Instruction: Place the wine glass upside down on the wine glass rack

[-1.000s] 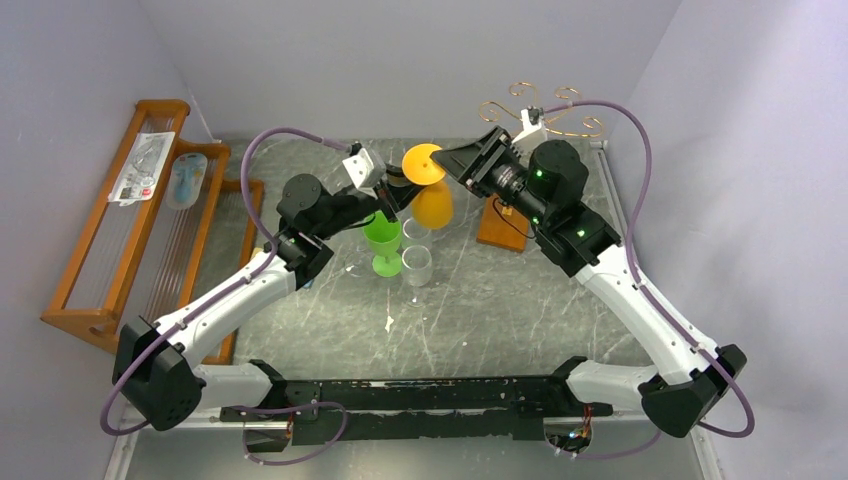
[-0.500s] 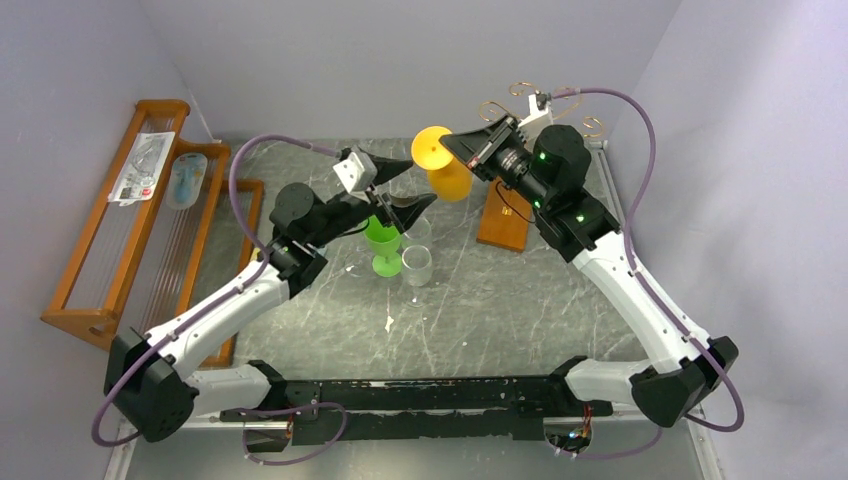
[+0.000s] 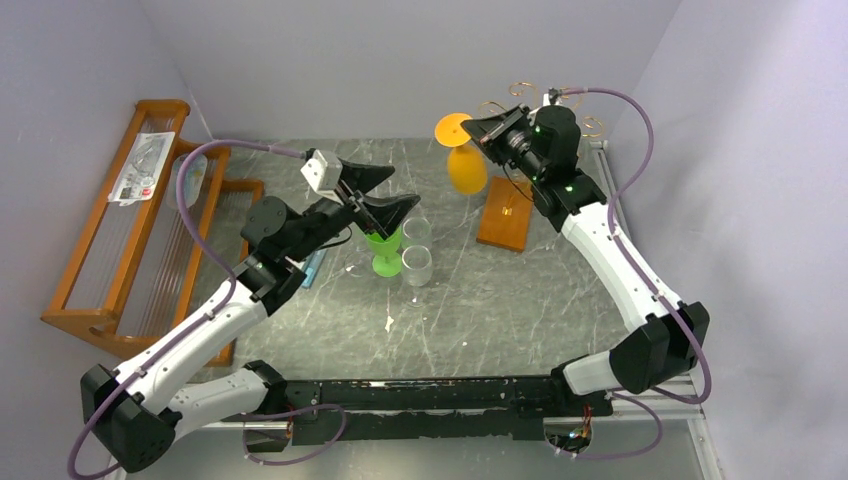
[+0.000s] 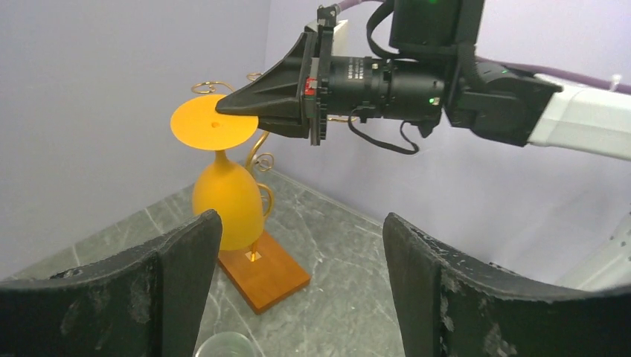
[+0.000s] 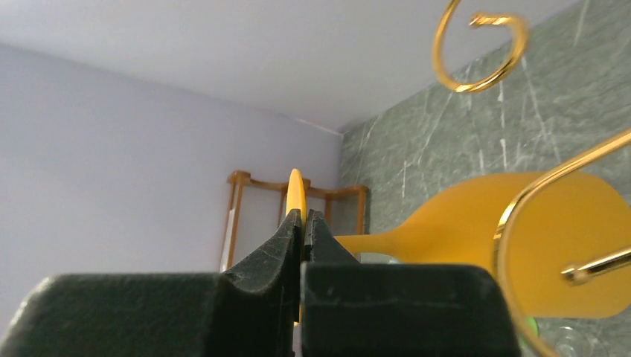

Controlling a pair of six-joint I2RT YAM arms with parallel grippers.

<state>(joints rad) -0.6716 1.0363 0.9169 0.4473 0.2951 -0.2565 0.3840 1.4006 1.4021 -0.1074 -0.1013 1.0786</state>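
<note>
Right gripper (image 3: 473, 126): shut tight; it pinches the edge of the round foot of the orange wine glass (image 3: 466, 171)
Wine glass: upside down, foot on top, bowl hanging below the fingers; up in the air, off the table (image 3: 560, 290)
Wine glass rack (image 3: 503, 228): gold wire curls on a thin stem, on a small wooden block at the far right; the bowl hangs just beside the stem, over the block's edge; I cannot tell if they touch
Left gripper (image 3: 398, 188): jaws wide open; nothing in it; above the green glass (image 3: 383, 243); well apart from the orange glass
Clear glasses (image 3: 417, 262): two; standing just beside the green one
</note>
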